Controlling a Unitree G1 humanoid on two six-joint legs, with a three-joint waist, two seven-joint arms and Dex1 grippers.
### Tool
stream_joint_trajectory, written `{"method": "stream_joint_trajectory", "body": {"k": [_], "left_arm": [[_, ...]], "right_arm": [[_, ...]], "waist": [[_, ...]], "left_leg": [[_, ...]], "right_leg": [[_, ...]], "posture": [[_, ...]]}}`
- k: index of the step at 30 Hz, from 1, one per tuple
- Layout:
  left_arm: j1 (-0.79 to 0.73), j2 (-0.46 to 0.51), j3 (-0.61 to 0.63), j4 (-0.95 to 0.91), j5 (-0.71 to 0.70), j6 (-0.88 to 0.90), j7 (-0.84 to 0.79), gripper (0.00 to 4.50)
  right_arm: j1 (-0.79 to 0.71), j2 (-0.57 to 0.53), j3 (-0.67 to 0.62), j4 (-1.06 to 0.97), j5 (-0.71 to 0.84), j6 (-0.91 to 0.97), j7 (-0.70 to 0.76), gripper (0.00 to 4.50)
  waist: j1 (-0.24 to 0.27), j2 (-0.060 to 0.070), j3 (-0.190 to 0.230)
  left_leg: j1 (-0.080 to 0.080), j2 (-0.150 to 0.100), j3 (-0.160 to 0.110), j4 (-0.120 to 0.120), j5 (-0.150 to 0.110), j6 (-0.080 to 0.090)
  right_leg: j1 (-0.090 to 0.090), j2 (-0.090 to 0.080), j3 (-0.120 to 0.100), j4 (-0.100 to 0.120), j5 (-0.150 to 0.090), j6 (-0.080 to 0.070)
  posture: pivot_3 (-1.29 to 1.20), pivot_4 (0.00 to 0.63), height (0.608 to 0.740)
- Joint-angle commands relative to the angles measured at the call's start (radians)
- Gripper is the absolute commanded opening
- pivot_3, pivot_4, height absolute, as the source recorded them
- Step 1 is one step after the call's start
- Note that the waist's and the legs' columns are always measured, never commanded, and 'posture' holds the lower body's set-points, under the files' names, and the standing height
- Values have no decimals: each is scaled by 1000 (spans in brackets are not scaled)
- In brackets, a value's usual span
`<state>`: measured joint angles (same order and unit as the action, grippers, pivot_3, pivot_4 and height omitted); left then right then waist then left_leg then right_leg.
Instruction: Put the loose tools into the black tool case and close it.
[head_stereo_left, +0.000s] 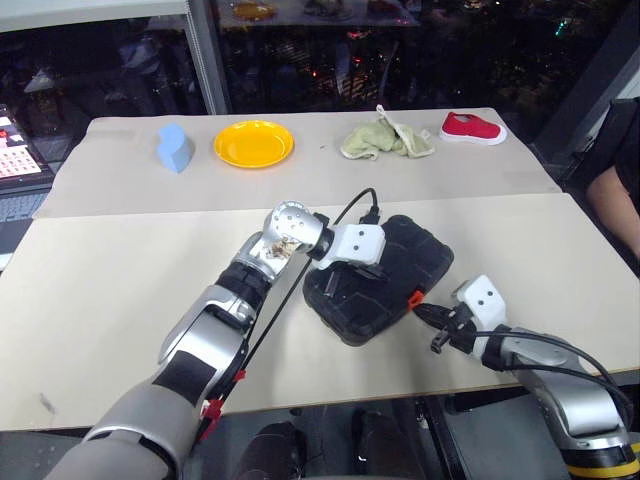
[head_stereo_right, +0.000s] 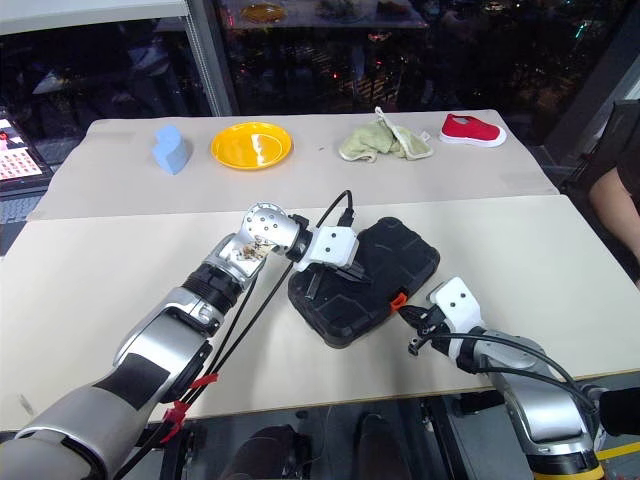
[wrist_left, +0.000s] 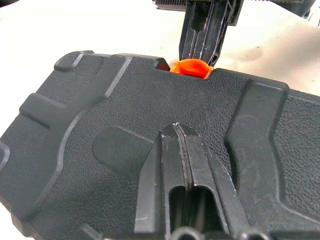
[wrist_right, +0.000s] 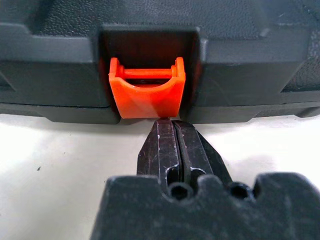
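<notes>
The black tool case (head_stereo_left: 405, 255) lies on the table with its lid down; the loose tools are hidden. My left gripper (head_stereo_left: 329, 286) is shut, and in the left wrist view its fingertips (wrist_left: 177, 131) rest on the textured lid. The orange latch (wrist_right: 147, 93) sits in a notch on the case's near right edge (head_stereo_left: 413, 297). My right gripper (wrist_right: 170, 124) is shut, its tips right at the lower lip of the latch, low over the table (head_stereo_left: 422, 310). The left wrist view shows that right gripper (wrist_left: 205, 35) behind the latch (wrist_left: 190, 67).
At the back of the table sit a blue object (head_stereo_left: 175, 147), a yellow plate (head_stereo_left: 254, 143), a green cloth (head_stereo_left: 385, 140) and a red shoe (head_stereo_left: 472, 128). A person's arm (head_stereo_left: 615, 195) shows at the right edge. A keypad device (head_stereo_left: 15, 150) stands at the left.
</notes>
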<state>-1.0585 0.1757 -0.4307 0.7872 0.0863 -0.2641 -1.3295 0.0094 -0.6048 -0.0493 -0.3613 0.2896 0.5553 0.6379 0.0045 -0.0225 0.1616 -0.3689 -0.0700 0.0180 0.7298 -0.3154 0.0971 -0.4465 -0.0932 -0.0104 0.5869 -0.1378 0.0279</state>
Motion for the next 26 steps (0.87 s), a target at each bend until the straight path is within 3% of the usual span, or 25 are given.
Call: {"method": "stream_joint_trajectory", "body": {"k": [1,3,4,7,9,13,17,20,26], "left_arm": [[18,-6,-31,43,39,31,-14,0],[24,8,-6,32,7,86,-41,0],[29,27,18,15,-19,135,-61,516],[54,103,69,-56,-75,234,-123,1217],[80,163,93,-122,-107,296,-167,1984],[161,433,141,-343,-299,534,-281,3326],[201,691,159,-499,-508,733,-285,4452],[208,795,213,-533,-570,810,-285,4452],[251,809,290,-583,-574,856,-263,4452]], "right_arm": [[-30,2,-54,-101,62,0,8,7],[11,-32,-103,-144,99,16,45,7],[39,-64,-158,-175,139,35,82,580],[86,-155,-315,-225,264,90,180,1279],[111,-217,-413,-230,334,115,250,2080],[147,-366,-656,-167,524,234,439,3389],[177,-467,-783,-97,613,320,567,4479],[181,-518,-826,-59,645,358,623,4479],[161,-545,-812,-18,642,346,657,4479]], "waist": [[0,0,0],[2,0,0],[4,1,0],[-2,2,0],[-4,2,0],[-10,2,1],[-13,0,4],[1,0,5],[28,0,5]], "left_leg": [[0,0,0,0,0,0],[0,0,0,0,0,0],[0,0,0,0,0,0],[-4,-1,1,0,0,0],[-4,0,0,-1,0,0],[-4,0,0,-4,0,0],[-4,1,0,-4,0,0],[-6,1,-2,-3,-1,0],[-7,-2,-2,-3,-1,0]], "right_leg": [[0,0,0,0,0,0],[0,0,0,0,0,0],[0,0,0,0,0,0],[-6,2,1,1,0,-1],[-6,3,0,2,1,-2],[-8,2,1,3,1,-3],[-10,1,0,6,-1,-7],[-10,-1,-2,6,-2,-6],[-9,-3,-3,4,-4,-3]], "posture": [[0,150,740],[0,150,740],[0,150,740],[0,150,740],[0,150,740],[0,150,740],[0,150,740],[0,150,740],[0,150,740]]}}
